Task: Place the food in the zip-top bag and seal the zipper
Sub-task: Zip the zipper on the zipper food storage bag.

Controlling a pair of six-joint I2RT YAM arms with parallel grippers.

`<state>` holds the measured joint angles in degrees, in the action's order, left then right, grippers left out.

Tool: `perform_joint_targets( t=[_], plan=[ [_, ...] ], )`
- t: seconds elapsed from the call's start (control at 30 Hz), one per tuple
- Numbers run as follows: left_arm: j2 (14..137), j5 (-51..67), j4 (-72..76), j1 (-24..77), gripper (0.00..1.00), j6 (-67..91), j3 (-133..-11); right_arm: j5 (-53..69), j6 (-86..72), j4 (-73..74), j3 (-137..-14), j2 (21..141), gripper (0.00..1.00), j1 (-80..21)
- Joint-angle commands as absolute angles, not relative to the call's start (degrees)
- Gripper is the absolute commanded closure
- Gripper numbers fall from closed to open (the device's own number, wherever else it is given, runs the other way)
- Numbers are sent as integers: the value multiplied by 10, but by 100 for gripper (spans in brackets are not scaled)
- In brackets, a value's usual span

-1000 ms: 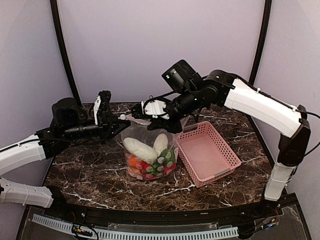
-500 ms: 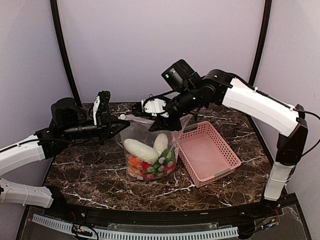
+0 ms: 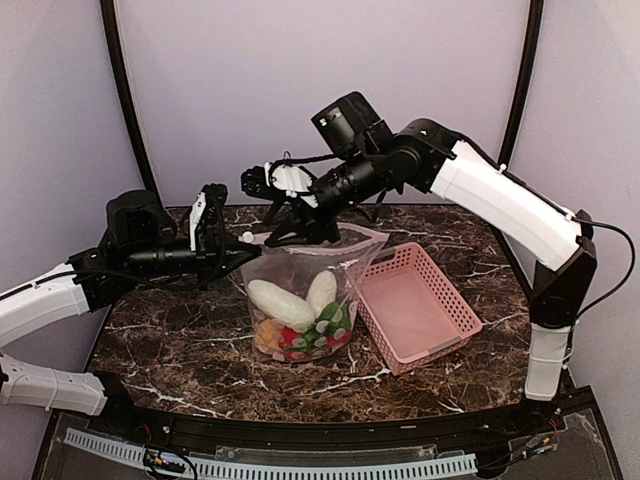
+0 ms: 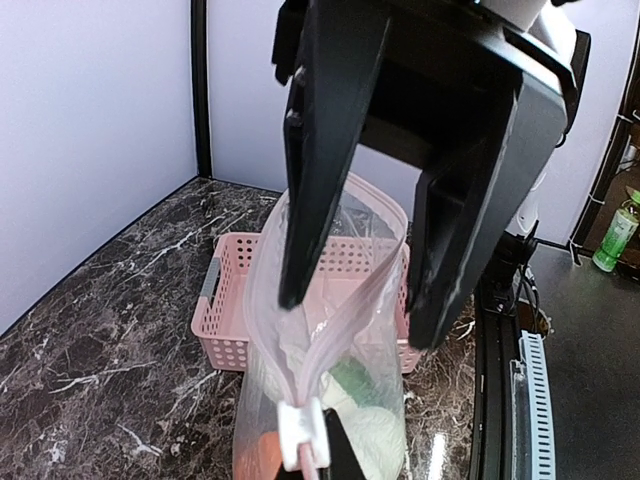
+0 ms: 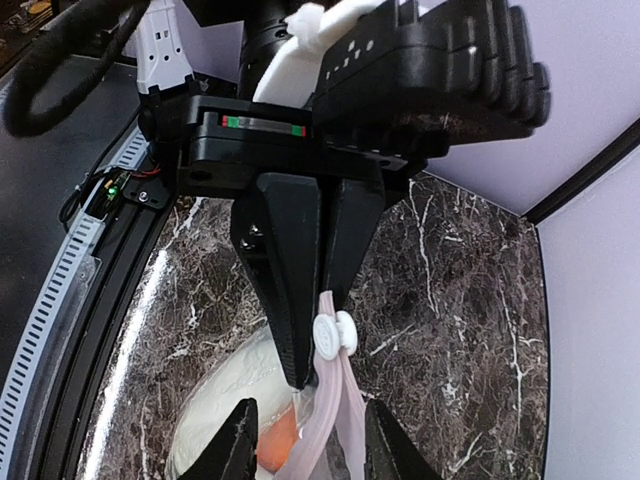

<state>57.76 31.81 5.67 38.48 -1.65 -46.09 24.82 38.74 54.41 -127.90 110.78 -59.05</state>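
Food (image 3: pixel 300 322) lies heaped in the bottom of the zip-top bag (image 3: pixel 300 270), which stands upright on the dark marbled worktop (image 3: pixel 180 345), just beside a pink mesh basket (image 3: pixel 415 305) on its right. Through the clear plastic two white radishes (image 3: pixel 280 300) lean on top, with a green leafy piece (image 3: pixel 336 318), red balls (image 3: pixel 296 342) and an orange (image 3: pixel 266 330) below them.

Along the mouth the zipper (image 4: pixel 330 350) is not pressed shut over its whole length. In the left wrist view the pale strip bows open into a loop above the food.

The left arm (image 3: pixel 130 255) reaches in level from the left. Its jaws are clenched on the near-left end of the zipper, right at the white slider tab (image 5: pixel 335 335), and hold that corner of the bag up.

The right arm (image 3: pixel 500 200) arches over from the right. Its jaws are released and hang spread above the left part of the mouth, gripping nothing. In the left wrist view its two black fingers (image 4: pixel 320 150) stand either side of the raised strip. Whether either one brushes the plastic I cannot tell.
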Motion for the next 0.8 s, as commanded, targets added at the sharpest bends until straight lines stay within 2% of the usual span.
perform_joint_targets(
  t=[0.0,0.77],
  plan=[
    [578,311,6,389,99,-66,-493,285,353,540,-1311,1147,66,-597],
    [573,326,3,394,99,-76,-498,303,322,523,-1344,1182,67,-599]
  ],
)
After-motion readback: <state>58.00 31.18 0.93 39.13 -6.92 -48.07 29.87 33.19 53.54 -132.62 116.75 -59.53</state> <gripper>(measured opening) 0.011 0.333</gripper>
